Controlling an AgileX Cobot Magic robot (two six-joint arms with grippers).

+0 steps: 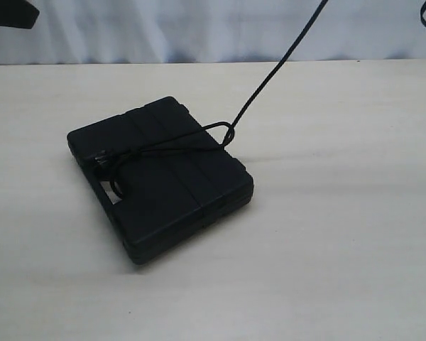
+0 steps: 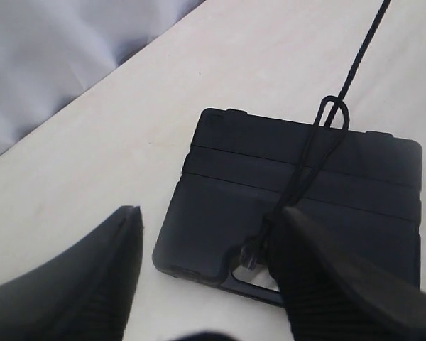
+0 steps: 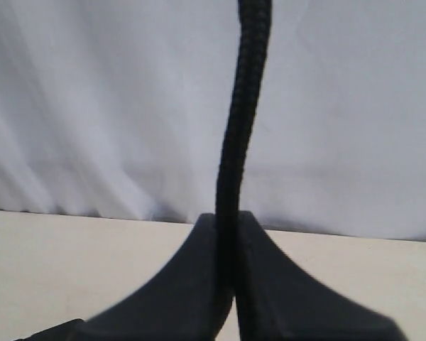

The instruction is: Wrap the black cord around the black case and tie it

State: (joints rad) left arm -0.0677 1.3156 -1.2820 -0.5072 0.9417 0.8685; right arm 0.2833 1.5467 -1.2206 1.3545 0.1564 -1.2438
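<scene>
The black case point(image 1: 160, 177) lies flat on the pale worktop point(image 1: 341, 249), the black cord point(image 1: 273, 71) crossing its lid and rising taut toward 1 o'clock. The right tool point(image 3: 226, 222) pinches the cord; the left tool point(image 2: 209, 213) hangs spread above the case. A white cloth point(image 1: 199, 28) backs the worktop at 12 o'clock.

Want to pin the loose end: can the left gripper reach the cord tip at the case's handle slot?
Probably yes: the left gripper hangs open above the case, and the cord tip lies uncovered between its fingers.
</scene>
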